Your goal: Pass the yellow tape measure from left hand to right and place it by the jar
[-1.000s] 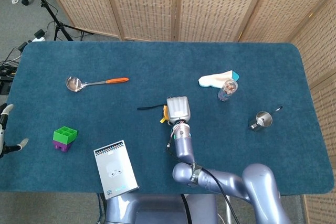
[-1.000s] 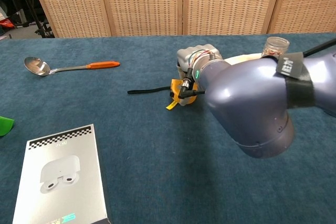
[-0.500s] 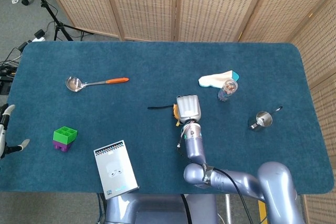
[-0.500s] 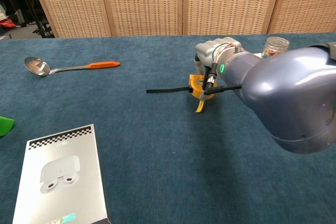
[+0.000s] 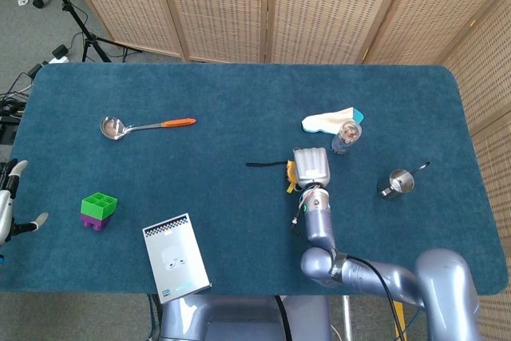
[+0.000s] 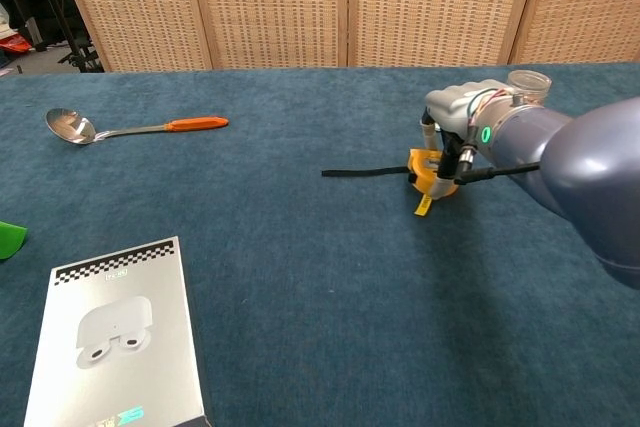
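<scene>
My right hand point(image 5: 312, 166) point(image 6: 462, 112) grips the yellow tape measure point(image 5: 292, 173) point(image 6: 430, 171) just above the blue table, left of the jar. A black strap point(image 5: 266, 164) point(image 6: 365, 172) trails left from the tape measure, and a short yellow tab hangs below it. The clear jar point(image 5: 346, 135) point(image 6: 526, 85) stands upright just right of and beyond the hand. My left hand point(image 5: 9, 201) shows only at the far left edge of the head view, off the table, fingers apart and holding nothing.
A white and teal cloth point(image 5: 329, 120) lies behind the jar. A small metal cup point(image 5: 397, 182) stands to the right. A spoon with an orange handle point(image 5: 144, 125) point(image 6: 130, 128), a green and purple block point(image 5: 98, 210) and a grey box point(image 5: 176, 253) point(image 6: 112, 337) lie on the left half.
My right hand has carried the tape measure rightward toward the jar, the black strap dragging along with it. The left hand stays at the table's left edge.
</scene>
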{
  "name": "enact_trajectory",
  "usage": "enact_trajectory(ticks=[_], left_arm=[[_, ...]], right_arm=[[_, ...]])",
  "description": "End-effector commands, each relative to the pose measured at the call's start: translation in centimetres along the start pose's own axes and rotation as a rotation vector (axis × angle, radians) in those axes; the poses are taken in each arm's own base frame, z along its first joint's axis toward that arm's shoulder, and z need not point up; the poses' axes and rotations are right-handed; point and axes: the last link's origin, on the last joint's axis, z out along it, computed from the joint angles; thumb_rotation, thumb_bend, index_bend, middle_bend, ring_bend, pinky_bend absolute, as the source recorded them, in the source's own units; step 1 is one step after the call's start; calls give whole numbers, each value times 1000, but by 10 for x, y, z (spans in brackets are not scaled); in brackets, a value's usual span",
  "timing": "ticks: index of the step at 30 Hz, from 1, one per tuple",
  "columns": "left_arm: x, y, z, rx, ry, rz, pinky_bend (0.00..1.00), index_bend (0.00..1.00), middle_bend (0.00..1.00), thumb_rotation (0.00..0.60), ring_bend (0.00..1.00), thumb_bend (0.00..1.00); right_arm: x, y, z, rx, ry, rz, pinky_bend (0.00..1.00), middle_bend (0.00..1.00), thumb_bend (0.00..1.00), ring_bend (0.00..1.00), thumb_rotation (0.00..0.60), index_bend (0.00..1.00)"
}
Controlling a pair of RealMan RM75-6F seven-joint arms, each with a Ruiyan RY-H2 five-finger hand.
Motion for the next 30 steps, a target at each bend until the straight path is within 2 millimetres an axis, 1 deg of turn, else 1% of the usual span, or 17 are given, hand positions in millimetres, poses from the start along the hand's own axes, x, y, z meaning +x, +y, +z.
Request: enact_trajectory(ticks=[1, 16, 30], left_arm=[[0, 0, 0, 0, 0, 2, 0, 52, 0, 600, 0, 212], [0, 0, -1, 6, 2, 4, 0, 52, 0, 600, 0, 212], [1, 0, -1, 8, 8, 2, 0, 52, 0, 600, 0, 212]], right_arm=[[-2, 8, 1, -14, -9, -1, 433, 503, 208, 432, 600, 652], [-1, 31, 3, -83, -23, -34, 433, 504, 209, 433, 600, 654], [-4, 42, 2, -108, -41, -39, 433, 504, 208, 432, 600, 655]])
